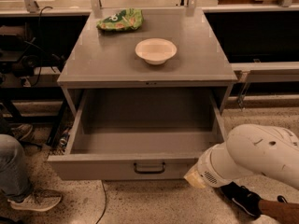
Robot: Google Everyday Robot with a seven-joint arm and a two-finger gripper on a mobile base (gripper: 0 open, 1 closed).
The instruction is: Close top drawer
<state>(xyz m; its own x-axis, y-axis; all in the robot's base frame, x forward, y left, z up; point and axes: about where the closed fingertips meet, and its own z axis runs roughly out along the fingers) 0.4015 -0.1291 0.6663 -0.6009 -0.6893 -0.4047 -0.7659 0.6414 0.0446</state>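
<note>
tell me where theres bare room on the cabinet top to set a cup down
On the cabinet top, bare room runs along the front edge before the bowl, left-front below the bag, and right of the bowl. Crowded at back left and centre. The open top drawer is bare inside; the gripper sits by its front right corner.
</note>
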